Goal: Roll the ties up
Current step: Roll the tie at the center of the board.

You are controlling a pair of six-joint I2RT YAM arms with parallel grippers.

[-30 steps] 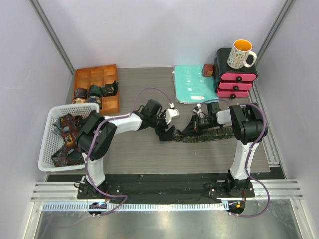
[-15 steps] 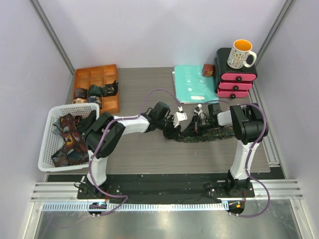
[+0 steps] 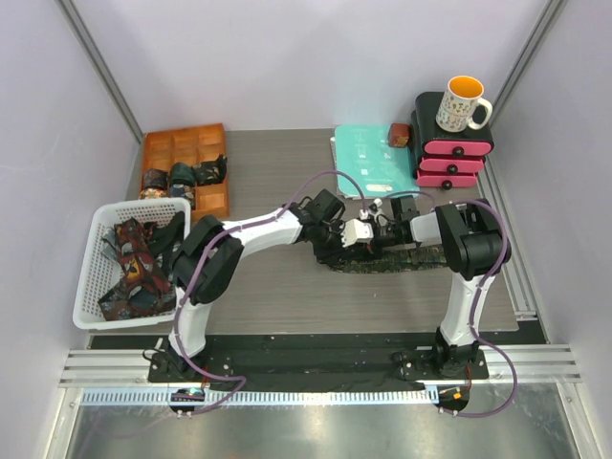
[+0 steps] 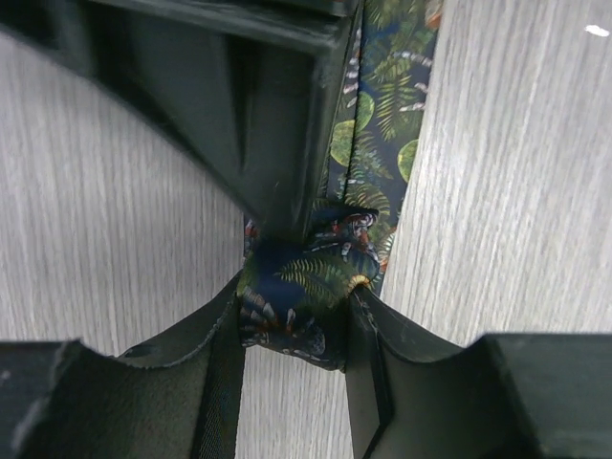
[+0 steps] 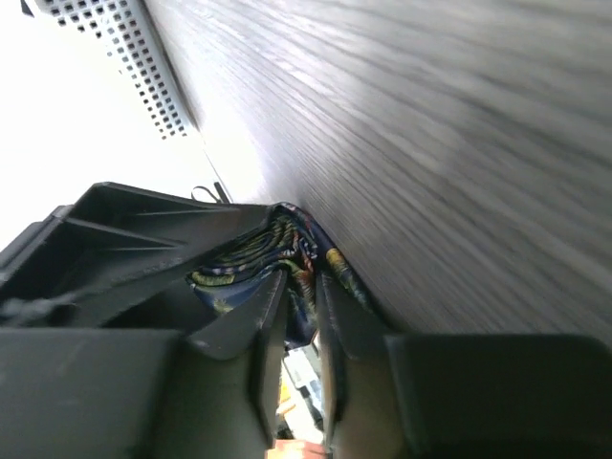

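Observation:
A dark leaf-print tie (image 3: 411,256) lies as a flat strip across the table's middle right, its left end wound into a small roll. My left gripper (image 3: 346,247) is shut on that roll (image 4: 301,301), which fills the gap between its fingers; the flat strip (image 4: 382,105) runs away beyond it. My right gripper (image 3: 378,232) meets the roll from the right and is just opening at a fold of the same tie (image 5: 287,251). Several rolled ties (image 3: 182,175) sit in the orange tray. Loose ties (image 3: 129,268) fill the white basket.
An orange compartment tray (image 3: 186,145) stands at the back left and a white basket (image 3: 96,239) at the left edge. A teal folder (image 3: 368,158) lies at the back. Pink drawers (image 3: 452,158) with a mug (image 3: 462,103) on top stand at the back right.
My left gripper has moved right along the tie, from about the table's middle toward my right gripper. The wound end has travelled with it and the flat strip is about as long as before.

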